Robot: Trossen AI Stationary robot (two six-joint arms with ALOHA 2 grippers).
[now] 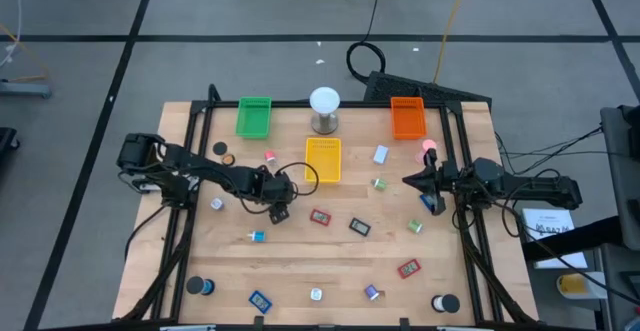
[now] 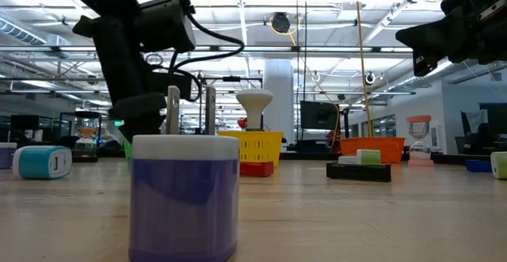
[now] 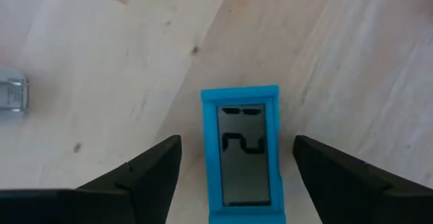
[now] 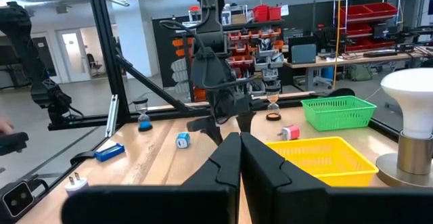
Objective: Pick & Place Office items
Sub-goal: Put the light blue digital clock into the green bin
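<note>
Left gripper [image 3: 237,166], fingers apart, straddles the blue piece [image 3: 241,153] (long axis runs along the fingers), mid-table.

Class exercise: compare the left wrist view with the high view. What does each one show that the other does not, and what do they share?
Only the left wrist view shows the blue piece's grey display with dark marks, lying between the open fingers. Only the high view shows the green tray, yellow tray, orange tray, scattered office items and the right gripper. Both show the left gripper and the wooden table.
</note>
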